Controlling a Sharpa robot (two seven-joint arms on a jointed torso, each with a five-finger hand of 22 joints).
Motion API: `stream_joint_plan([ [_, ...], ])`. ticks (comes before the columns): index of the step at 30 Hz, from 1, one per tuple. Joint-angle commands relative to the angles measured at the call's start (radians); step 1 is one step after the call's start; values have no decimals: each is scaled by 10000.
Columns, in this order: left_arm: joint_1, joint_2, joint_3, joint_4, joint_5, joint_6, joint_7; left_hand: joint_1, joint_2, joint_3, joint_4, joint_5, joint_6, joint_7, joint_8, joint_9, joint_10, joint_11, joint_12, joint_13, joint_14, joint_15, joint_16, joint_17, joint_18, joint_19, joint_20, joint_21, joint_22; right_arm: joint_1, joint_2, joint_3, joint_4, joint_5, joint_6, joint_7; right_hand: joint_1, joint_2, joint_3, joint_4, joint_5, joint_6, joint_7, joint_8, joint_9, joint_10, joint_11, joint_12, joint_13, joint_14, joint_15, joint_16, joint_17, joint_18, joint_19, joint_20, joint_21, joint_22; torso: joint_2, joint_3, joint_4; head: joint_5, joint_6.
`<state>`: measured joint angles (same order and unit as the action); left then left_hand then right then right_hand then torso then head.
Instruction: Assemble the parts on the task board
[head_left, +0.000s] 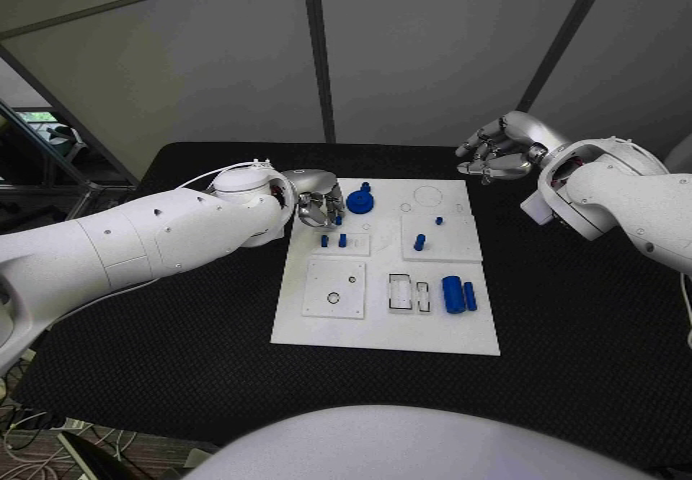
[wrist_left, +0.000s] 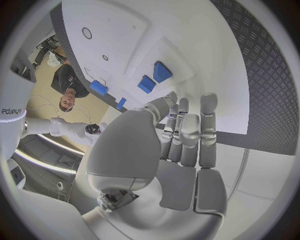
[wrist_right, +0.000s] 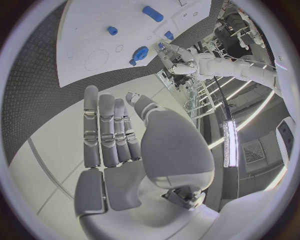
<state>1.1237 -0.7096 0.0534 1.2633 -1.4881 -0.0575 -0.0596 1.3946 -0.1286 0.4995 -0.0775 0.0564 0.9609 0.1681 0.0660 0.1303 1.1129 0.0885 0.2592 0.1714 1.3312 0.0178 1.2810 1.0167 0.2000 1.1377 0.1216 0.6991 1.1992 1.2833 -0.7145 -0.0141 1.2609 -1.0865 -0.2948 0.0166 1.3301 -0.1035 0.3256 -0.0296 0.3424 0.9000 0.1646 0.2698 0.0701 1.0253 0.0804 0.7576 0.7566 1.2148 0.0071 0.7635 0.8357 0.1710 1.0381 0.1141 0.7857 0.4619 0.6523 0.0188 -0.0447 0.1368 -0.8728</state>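
Seen from my head camera, the task board (head_left: 378, 330) lies flat at mid-table, long side running away from me. Contents, far to near: a round blue part (head_left: 361, 200) at the far left corner region; a small blue peg (head_left: 440, 220) toward the far right; two short blue pegs (head_left: 333, 240) standing in the left inset plate; one blue peg (head_left: 420, 241) on the right inset plate; a pair of blue cylinders (head_left: 459, 294) lying side by side at the near right; a clear rectangular frame (head_left: 410, 295) just beside them; a square plate with a small ring hole (head_left: 335, 297) at the near left. Black table (head_left: 159, 340) shows bare on all sides of the board. My left hand (head_left: 316, 205) sits at the board's far left edge, just beside the round part; whether it touches the part I cannot tell. My right hand (head_left: 498, 150) hangs beyond the far right corner, apart from the board, fingers loosely curled, holding nothing.

Left wrist camera: left hand (wrist_left: 181, 135) with fingers unevenly bent, nothing between them; blue parts (wrist_left: 153, 77) lie on the board beyond the fingertips.

Right wrist camera: right hand (wrist_right: 115, 135) extended and empty; round part (wrist_right: 139, 53) and peg (wrist_right: 112, 30) on the board ahead.
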Motion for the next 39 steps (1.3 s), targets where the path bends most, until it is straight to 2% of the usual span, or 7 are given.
stream_joint_plan([
  [1,11,-16,3,1,27,119,-99,-47,-59,4,-62,-14,-91,-13,-50,-22,-24,66,-44,0,-77,17,-69,-37,-347,-67,-14,-62,-9,20,-7,7,4,-22,-68,1,18,-79,64,8,60,58,17,50,12,-30,-27,11,-16,-20,-3,-52,-13,130,4,-20,-65,-11,-8,5,3,6,2],
  [15,8,-233,5,-78,51,-275,-34,-27,-52,36,-73,-12,-177,32,-40,-96,12,98,-85,11,-144,41,-150,-183,-329,-105,6,-169,-36,20,-83,6,2,-503,63,-284,97,-90,416,-26,34,-18,53,-40,-27,-368,-7,-903,-911,86,-9,-274,-415,129,235,-52,-49,-10,-1,-2,5,-5,2],
  [19,8,-476,46,-58,363,-1066,320,-414,-53,-79,201,-19,462,-11,332,-33,-265,151,-240,-37,-1232,108,-1389,-2032,-207,-730,78,-1197,-461,20,-221,5,126,-991,367,-319,139,-45,747,-25,-126,200,81,-135,-23,-577,75,-2406,-2244,604,-14,171,-269,133,514,-90,98,62,2,-3,12,-136,2],
  [23,9,-826,131,116,1248,-1681,668,-775,-226,-493,485,-11,671,-79,522,-85,-339,104,-147,-19,-2179,125,-2830,-3819,-169,-940,118,-1815,-869,20,-450,2,504,-1784,538,-458,194,-47,981,-31,-600,600,22,-311,-46,34,90,-3979,-3785,884,-10,402,-272,172,649,-144,199,125,1,-4,4,-373,19],
  [28,12,-1246,175,284,4874,-1863,1114,-741,-96,-1167,720,-8,703,-114,645,-178,-52,64,409,234,-2185,58,-3349,-4167,-175,-832,106,-2493,-1434,-23,-628,-3,934,-3574,573,-735,364,14,1180,-56,-1732,932,-89,-622,-36,443,43,-4799,-4715,1081,-66,700,-147,142,726,-152,238,153,-6,6,-27,-690,170],
  [35,9,-1683,187,885,9969,-1179,2537,-469,244,-1778,877,-26,629,-76,785,-245,-421,100,914,475,-2660,164,-4233,-4636,-186,-988,191,-3447,-2179,-440,-777,-14,1435,-5636,446,-1159,331,-154,1298,10,-1814,1254,-193,-902,-25,816,-11,-5217,-5366,1548,-99,1636,552,141,916,-220,407,256,19,-9,11,-1112,449],
  [39,6,-1864,187,1314,11834,-867,3319,-422,310,-2040,962,-31,540,-73,828,-286,-610,126,1082,537,-3009,248,-4668,-4844,-198,-1178,279,-3919,-2535,-770,-704,-17,1551,-6354,349,-1354,289,-281,1340,34,-1796,1197,-169,-1076,-45,723,12,-5435,-5609,1658,-76,1861,711,136,961,-236,456,289,3,4,-33,-1151,559],
])
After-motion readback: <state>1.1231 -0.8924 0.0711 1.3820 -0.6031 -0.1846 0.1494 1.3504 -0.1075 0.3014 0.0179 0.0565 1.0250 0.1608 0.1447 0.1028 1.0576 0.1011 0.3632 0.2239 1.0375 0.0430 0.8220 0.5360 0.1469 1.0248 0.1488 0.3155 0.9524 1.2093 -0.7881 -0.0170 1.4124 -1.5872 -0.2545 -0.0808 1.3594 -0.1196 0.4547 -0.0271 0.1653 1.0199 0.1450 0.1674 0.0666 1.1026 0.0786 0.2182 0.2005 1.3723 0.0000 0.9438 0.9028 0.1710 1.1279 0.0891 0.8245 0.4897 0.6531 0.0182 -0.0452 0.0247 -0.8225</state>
